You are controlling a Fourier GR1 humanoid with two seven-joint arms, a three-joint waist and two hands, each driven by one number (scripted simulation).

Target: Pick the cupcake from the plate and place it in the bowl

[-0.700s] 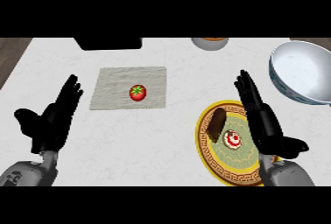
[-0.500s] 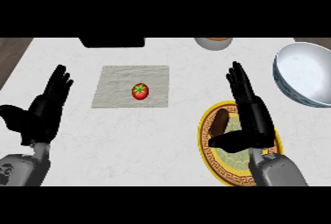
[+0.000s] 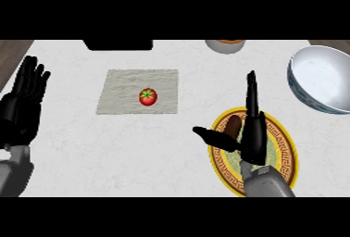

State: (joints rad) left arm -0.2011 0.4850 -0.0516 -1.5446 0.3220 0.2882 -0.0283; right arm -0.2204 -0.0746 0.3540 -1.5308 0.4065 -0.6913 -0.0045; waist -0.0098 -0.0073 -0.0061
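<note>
Right hand over the plate, edge-on, fingers straight, thumb out left, holding nothing; looks lined up to close on the cupcake. Only a separate brown item shows on the plate's far-left part, just beside the hand, the cupcake hidden. Bowl sits far right of the plate, likely the drop spot. Left hand rests open at the left edge. Tomato on cloth, mid tabletop.

This is a kitchen, shown by the pale marble-like table bearing a gold-rimmed plate, a large white bowl, a tomato lying on a cloth, and a small cup at the far edge.
</note>
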